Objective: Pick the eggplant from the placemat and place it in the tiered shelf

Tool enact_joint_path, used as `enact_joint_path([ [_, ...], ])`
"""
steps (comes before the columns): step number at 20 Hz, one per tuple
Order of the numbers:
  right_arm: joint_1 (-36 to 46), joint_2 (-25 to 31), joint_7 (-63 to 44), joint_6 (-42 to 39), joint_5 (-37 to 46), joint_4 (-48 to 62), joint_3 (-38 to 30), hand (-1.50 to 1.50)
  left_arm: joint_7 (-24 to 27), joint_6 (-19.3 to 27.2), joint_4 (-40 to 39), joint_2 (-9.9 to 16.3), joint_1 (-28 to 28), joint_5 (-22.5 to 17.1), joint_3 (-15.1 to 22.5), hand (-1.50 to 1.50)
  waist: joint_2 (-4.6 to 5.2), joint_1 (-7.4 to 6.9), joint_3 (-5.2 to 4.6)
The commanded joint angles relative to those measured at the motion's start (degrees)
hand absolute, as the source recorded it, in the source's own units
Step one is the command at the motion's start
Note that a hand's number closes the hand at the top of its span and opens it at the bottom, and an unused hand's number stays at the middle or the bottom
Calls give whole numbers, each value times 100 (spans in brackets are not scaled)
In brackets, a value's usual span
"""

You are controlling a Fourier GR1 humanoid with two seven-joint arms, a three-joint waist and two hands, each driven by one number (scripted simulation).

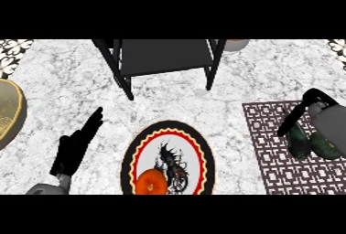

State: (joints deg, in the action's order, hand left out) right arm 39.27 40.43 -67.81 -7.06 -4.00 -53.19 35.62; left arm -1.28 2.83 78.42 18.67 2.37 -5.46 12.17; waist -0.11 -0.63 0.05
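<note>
The dark eggplant (299, 142) lies on the patterned placemat (270, 137) at the right, and a dark green part (326, 146) shows beside it. My right hand (294, 119) comes in from the right edge, just over the eggplant's far end. Its fingers are straight and point down-left, its thumb arches above, and nothing is curled round the eggplant. The grey forearm (331, 122) hides some of the eggplant. The black tiered shelf (162, 57) stands at the top centre of the counter. My left hand (73, 148) rests open at the lower left, fingers pointing up-right.
A round decorated plate (196, 151) with an orange fruit (150, 183) on it sits at the bottom centre. A yellowish round dish (8, 112) is cut off by the left edge. A small pot (236, 44) shows behind the shelf.
</note>
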Motion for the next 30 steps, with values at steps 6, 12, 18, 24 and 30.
enact_joint_path([
  [6, -130, -104, -798, -465, 85, 247, 28, -150, -34, 58, 137, -84, -280, 133, -9, 0, -1, 21, -8],
  [12, -284, -505, -742, -210, 327, 425, 83, -150, -172, -89, 3, -96, -26, 96, -150, 0, 7, 51, -9],
  [18, -112, -903, -603, -212, 521, 937, -49, -150, 117, -197, -379, -103, 80, 192, -299, 0, 23, 26, -9],
  [24, -439, -487, 497, -685, 741, 871, -270, 150, 150, -89, 17, -209, -402, 375, -239, 0, 11, 42, -7],
  [30, -392, -839, 632, -281, 1151, 1165, -456, 150, -73, -329, 112, -159, -227, 268, -367, 0, 16, 26, -5],
])
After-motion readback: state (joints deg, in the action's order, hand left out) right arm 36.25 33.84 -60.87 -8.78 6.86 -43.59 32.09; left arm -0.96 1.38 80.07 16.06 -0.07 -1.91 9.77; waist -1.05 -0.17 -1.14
